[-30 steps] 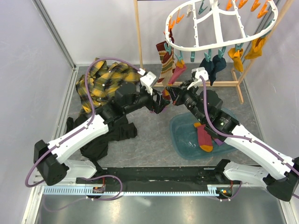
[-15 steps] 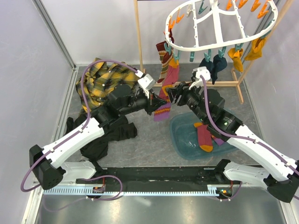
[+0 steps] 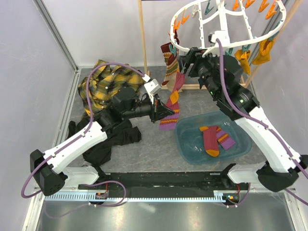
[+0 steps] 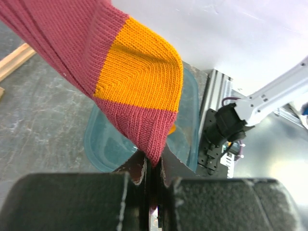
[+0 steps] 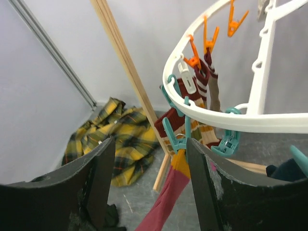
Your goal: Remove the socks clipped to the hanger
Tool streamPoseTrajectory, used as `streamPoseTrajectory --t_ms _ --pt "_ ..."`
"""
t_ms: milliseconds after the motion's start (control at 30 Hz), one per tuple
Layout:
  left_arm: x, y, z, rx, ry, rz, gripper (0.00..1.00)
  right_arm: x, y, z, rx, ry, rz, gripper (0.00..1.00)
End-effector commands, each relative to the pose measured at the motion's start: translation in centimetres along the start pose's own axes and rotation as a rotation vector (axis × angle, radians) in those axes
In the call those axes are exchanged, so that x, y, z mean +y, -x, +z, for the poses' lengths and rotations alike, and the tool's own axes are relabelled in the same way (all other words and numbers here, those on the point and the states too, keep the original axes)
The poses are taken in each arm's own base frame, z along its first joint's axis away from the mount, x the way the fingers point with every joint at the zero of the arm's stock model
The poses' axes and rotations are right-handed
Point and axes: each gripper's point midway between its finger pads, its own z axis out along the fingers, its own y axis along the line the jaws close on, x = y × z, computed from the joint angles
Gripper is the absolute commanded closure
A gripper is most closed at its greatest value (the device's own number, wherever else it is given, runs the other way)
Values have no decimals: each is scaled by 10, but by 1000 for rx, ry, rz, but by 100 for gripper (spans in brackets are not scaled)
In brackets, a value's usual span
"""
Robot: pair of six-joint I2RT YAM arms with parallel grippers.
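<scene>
The white oval hanger hung from the wooden frame at the far side of the table, its rim lined with orange and teal clips. At the hanger's near-left rim a teal clip gripped the top of a maroon sock with an orange heel and a purple-and-orange striped end. That sock stretched down and toward the near side from the hanger, taut on a slant. The left gripper, below and to the near-left of the hanger, was clamped tight on the sock's edge just under the orange heel, with the fabric pinched between its closed fingers. The right gripper hovered at the hanger's near-left rim with its fingers spread apart and nothing between them. In the wrist view the teal clip and the sock's top sat just beyond the gap. Whether a finger touched the clip could not be told.

Just left of that clip, a striped sock hung from orange clips on the hanger's left rim. 2 mustard socks hung from the hanger's near-right rim. Below the hanger, toward the near side, a teal basin held 1 loose sock. Well left of the hanger lay a yellow plaid shirt and, nearer than it, a black garment.
</scene>
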Motion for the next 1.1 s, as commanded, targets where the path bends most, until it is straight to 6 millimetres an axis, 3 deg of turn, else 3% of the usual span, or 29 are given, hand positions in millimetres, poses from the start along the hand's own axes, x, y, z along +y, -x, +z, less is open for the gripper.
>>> streamPoseTrajectory --t_ms 0,300,500,667,800,833,1000,1067 --pt "-18 15 -3 -22 -77 -21 98 1 -11 14 70 7 -26 32" --pt "-14 14 -3 -21 -62 -15 98 -32 -16 35 70 -173 -119 33" --pt "-13 12 0 -18 -62 -16 98 -34 -22 46 83 -193 -149 35" --pt "-10 9 2 -13 -55 -20 98 -31 -21 58 78 -195 -161 49" --pt "-9 8 2 -10 -50 -21 98 -35 -22 59 75 -218 -163 85" --pt "-8 8 2 -11 -48 -21 98 -34 -23 59 77 -211 -164 89" --pt "-5 4 1 -6 -28 -41 98 -33 -23 52 75 -194 -155 95" --pt "-4 2 2 -3 -19 -61 98 -30 -27 47 86 -165 -149 86"
